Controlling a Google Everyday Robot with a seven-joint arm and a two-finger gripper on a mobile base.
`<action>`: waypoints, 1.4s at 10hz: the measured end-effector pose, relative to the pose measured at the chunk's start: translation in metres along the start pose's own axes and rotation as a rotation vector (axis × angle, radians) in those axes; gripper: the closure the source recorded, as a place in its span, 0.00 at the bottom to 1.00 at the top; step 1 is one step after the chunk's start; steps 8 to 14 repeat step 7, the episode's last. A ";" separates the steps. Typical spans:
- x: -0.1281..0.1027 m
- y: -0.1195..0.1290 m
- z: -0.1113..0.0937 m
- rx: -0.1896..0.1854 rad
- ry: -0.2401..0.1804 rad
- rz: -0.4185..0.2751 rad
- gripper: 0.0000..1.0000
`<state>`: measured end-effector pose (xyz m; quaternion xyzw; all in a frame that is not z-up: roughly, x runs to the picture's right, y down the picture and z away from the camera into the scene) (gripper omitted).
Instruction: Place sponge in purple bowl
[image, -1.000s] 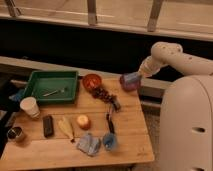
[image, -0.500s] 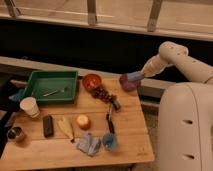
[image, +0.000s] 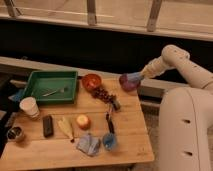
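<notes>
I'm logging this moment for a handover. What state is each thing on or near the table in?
gripper: at the table's far right edge, against the purple bowl.
purple bowl: tilted, at the gripper.
green tray: flat, utensil lying inside.
orange bowl: upright.
white cup: upright.
blue cup: upright, near the front edge.
blue cloth: crumpled.

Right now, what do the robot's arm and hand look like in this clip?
The arm is glossy white with smooth, rounded, tube-like segments joined at a bulbous elbow; no loose cables show. The hand, by the table's far right corner, looks paler and greyish. The body below is the same rounded white shell.
</notes>
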<state>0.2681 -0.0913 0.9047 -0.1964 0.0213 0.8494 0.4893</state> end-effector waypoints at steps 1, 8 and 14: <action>0.005 0.012 0.005 0.008 -0.030 -0.017 0.25; 0.011 0.028 0.010 0.031 -0.068 -0.040 0.25; 0.011 0.028 0.010 0.031 -0.068 -0.040 0.25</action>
